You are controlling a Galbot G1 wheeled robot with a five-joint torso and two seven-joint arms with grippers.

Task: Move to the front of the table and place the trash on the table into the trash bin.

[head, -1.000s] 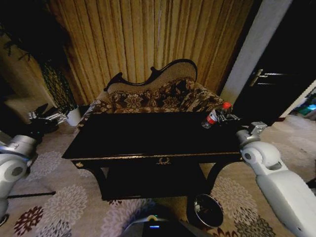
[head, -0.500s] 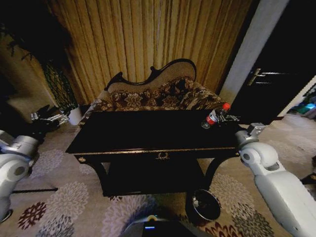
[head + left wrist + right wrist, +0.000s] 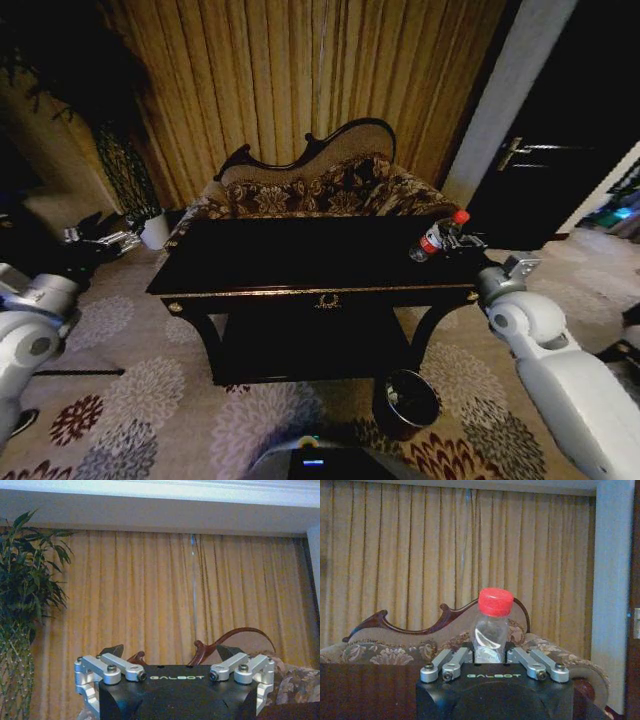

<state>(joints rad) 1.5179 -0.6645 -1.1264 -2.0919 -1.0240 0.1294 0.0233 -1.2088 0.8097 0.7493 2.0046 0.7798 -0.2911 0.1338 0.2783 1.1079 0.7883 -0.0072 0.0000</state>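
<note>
Now right gripper [image 3: 492,656] clamped on clear red-capped bottle [image 3: 491,625]: light, thin-walled, slippery, best held mid-body; left gripper [image 3: 170,655] spread, empty.

Patterned curved-back sofa [image 3: 318,185] stood before gold pleated curtain [image 3: 300,80]. Leafy plant [image 3: 22,605] in white pot [image 3: 154,231] at curtain's left end. Floral carpet [image 3: 150,420] covered floor. Dark door [image 3: 560,140] at right.
</note>
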